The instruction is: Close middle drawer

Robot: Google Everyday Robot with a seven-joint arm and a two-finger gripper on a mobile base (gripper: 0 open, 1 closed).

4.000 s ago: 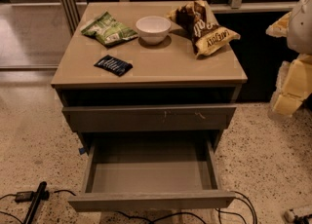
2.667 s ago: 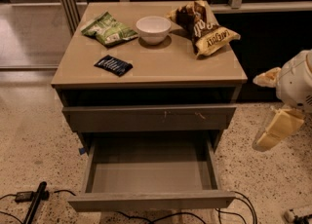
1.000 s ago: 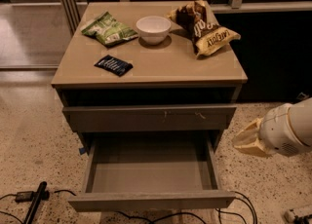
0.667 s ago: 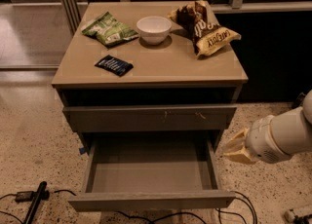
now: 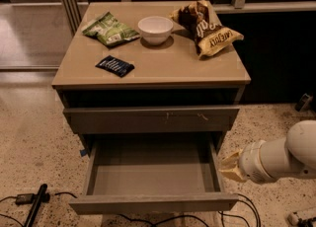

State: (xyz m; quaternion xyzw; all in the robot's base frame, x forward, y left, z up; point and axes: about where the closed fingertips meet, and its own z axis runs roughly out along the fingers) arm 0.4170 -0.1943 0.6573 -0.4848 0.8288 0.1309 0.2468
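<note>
Item one, from my remote seat: the wide shallow grey-taupe middle drawer (image 5: 153, 175), pulled far out of the tan cabinet (image 5: 163, 70), its plain front nearest the camera and its smooth grey box bare. Above it I log a taller closed drawer front with light scratch marks (image 5: 148, 119). The cream-tipped gripper (image 5: 230, 167) on its white arm hangs low at the right, just beside the open drawer's right wall; it is shut, but I cannot tell whether it touches the wall. On the cabinet top: a crumpled green snack bag (image 5: 109, 29), a round white bowl (image 5: 155, 27), a brown-and-yellow chip bag (image 5: 206, 27), a flat dark blue packet (image 5: 114, 66). Black cables (image 5: 30, 202) lie on the speckled floor.
</note>
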